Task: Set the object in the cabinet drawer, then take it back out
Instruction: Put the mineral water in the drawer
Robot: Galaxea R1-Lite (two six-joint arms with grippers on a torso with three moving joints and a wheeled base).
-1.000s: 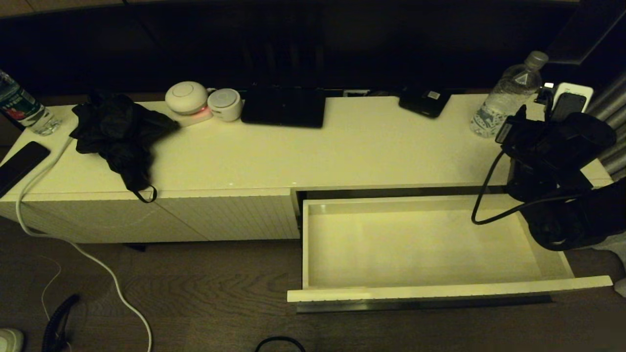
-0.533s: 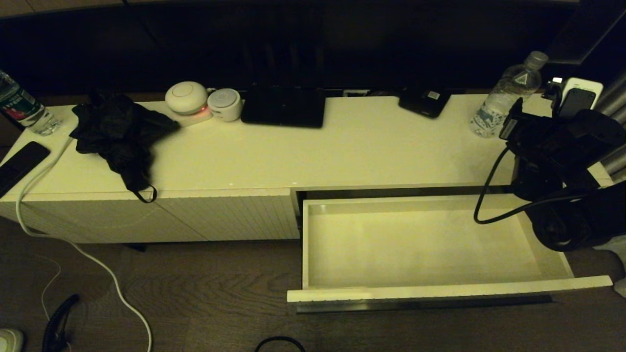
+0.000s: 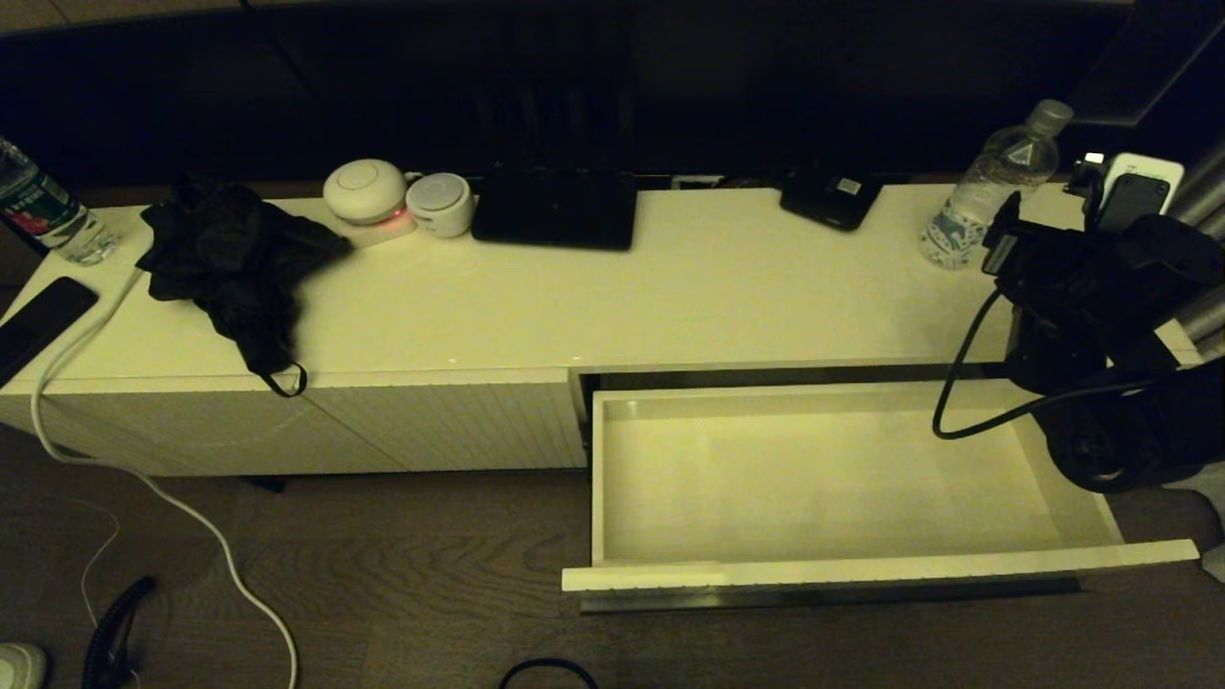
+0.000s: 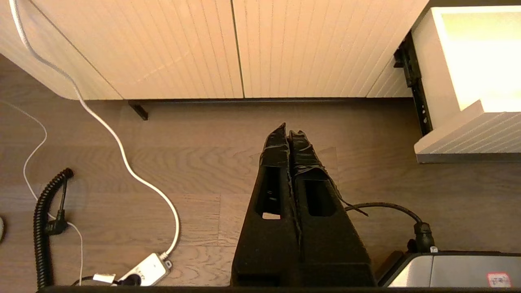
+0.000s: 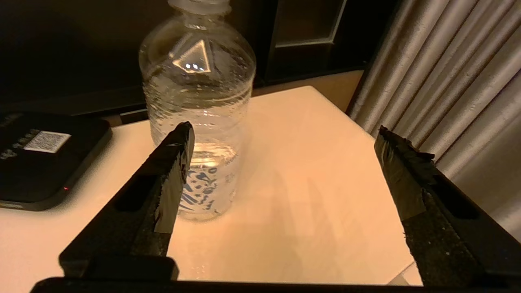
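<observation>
The clear water bottle point(image 3: 995, 182) with a grey cap stands upright at the right end of the cabinet point(image 3: 670, 297) top. My right gripper point(image 3: 1062, 225) hovers open just right of it. In the right wrist view the bottle point(image 5: 199, 101) stands behind the one finger point(image 5: 171, 171), outside the wide gap of my right gripper point(image 5: 283, 130), and nothing lies between the fingers. The cabinet drawer point(image 3: 823, 478) is pulled far out and its pale inside is bare. My left gripper point(image 4: 291, 131) is shut and empty, parked low over the wooden floor, left of the drawer point(image 4: 468, 53).
On the cabinet top lie a black cloth point(image 3: 234, 258), two white round devices point(image 3: 364, 189), a black flat device point(image 3: 555, 211) and a black box point(image 3: 831, 199). A green-and-red labelled bottle point(image 3: 43, 211) and a phone point(image 3: 38, 321) sit far left. A curtain point(image 5: 447, 73) hangs on the right.
My right gripper has shifted a little to the right and further back over the cabinet's right end. The bottle and the drawer have not moved.
</observation>
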